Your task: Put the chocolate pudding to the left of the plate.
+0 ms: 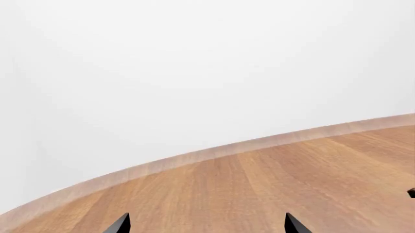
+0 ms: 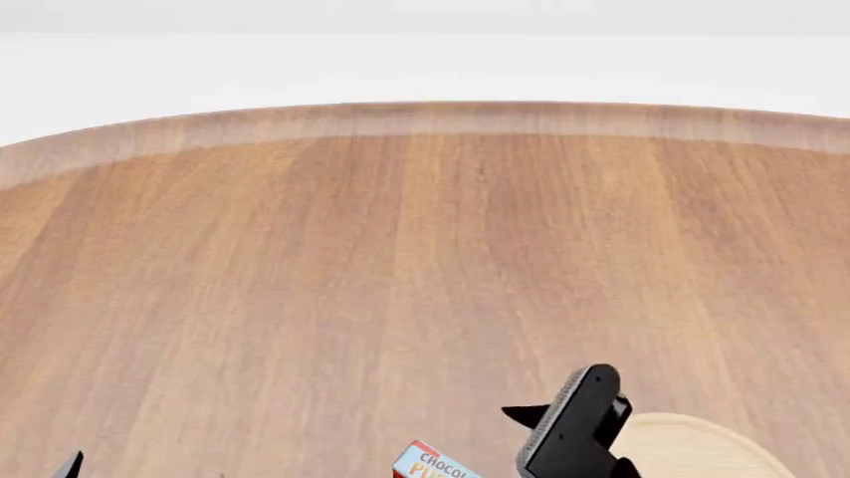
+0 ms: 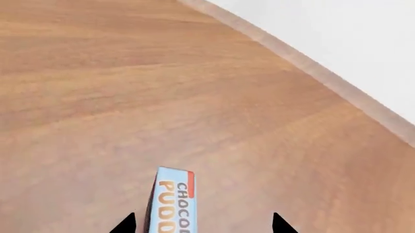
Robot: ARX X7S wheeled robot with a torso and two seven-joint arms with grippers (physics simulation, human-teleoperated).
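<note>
The chocolate pudding (image 3: 172, 201) is a small box with a light blue top, a red edge and a dark side, and it stands on the wooden table. In the right wrist view it sits between my right gripper's (image 3: 202, 224) wide-open fingertips, closer to one of them. In the head view the pudding (image 2: 432, 464) shows at the bottom edge, left of the light-wood plate (image 2: 698, 443), with the right gripper (image 2: 551, 418) between and above them. My left gripper (image 1: 207, 224) is open and empty over bare table; one fingertip (image 2: 70, 465) shows at the head view's bottom left.
The round wooden table (image 2: 398, 259) stretches ahead to its curved far rim (image 2: 425, 118), with a white floor or wall beyond. A small dark shape (image 1: 411, 192) shows at the edge of the left wrist view.
</note>
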